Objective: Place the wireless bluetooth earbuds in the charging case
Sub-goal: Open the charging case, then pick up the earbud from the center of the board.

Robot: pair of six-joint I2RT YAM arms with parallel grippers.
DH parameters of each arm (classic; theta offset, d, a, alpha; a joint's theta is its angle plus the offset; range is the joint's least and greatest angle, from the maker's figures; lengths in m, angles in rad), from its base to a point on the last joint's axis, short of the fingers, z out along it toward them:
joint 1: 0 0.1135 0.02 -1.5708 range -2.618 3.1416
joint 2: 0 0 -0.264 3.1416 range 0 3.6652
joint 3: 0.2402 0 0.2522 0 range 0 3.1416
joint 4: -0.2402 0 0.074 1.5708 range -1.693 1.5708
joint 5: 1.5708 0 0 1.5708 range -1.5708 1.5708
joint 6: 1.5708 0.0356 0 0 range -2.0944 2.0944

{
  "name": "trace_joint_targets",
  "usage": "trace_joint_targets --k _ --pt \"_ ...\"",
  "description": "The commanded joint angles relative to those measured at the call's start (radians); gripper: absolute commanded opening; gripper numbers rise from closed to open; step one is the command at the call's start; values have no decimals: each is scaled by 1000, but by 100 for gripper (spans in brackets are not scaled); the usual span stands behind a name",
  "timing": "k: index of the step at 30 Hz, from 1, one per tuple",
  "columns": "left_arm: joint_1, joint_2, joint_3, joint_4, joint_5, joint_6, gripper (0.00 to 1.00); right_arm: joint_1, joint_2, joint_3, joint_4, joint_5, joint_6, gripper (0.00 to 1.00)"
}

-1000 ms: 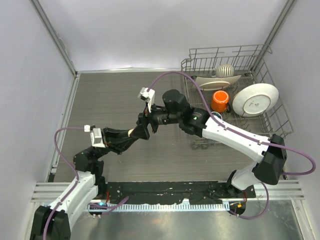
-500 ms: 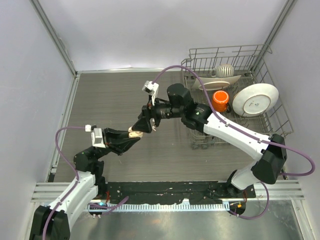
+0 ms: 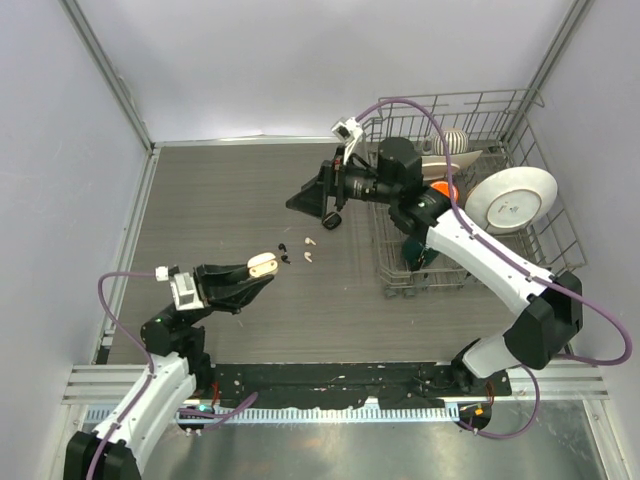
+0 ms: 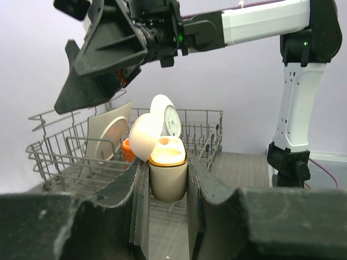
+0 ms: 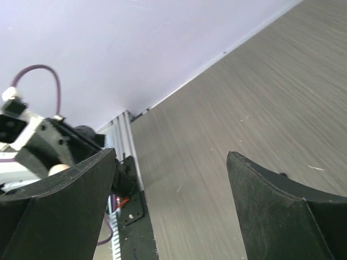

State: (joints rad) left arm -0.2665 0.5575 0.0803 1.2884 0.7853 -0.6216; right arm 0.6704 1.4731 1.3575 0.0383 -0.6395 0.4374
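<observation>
My left gripper is shut on the cream charging case and holds it above the table. In the left wrist view the case stands upright between the fingers with its lid flipped open. Two white earbuds and two black earbuds lie loose on the table just right of the case. My right gripper is open and empty, above the table beyond the earbuds. It shows wide open in the right wrist view and at the top of the left wrist view.
A wire dish rack stands at the right with a white plate, an orange cup and a striped mug. The same rack is behind the case in the left wrist view. Walls close the left and back.
My right gripper has drawn back up and to the right, away from the case. My left gripper has stayed in about the same spot with the case. The earbuds now show on the table.
</observation>
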Motion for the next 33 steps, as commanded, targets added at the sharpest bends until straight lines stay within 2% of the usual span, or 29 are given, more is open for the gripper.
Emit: trace_joint_targets --k 1,3,4,8,12,16,19,26,33 --pt "-2 -63 6 -20 -35 46 0 -38 -11 -12 -79 63 -74 89" --pt "-4 -88 19 -60 -34 62 0 -42 39 -23 -191 162 -133 87" --pt "-2 -115 22 -90 -35 66 0 -42 59 -24 -219 187 -170 81" --pt "-2 -181 32 -158 -57 91 0 -37 163 -21 -288 244 -215 70" --pt "-2 -218 49 -221 -55 108 0 -14 283 53 -381 311 -293 70" --pt "-2 -220 58 -222 -46 106 0 9 412 147 -480 454 -391 67" --pt "-4 -212 59 -221 -40 108 0 17 480 198 -523 492 -463 66" --pt "-4 -191 52 -212 -35 115 0 26 562 262 -503 501 -548 66" --pt "-2 -179 50 -212 -32 125 0 35 671 379 -565 498 -578 64"
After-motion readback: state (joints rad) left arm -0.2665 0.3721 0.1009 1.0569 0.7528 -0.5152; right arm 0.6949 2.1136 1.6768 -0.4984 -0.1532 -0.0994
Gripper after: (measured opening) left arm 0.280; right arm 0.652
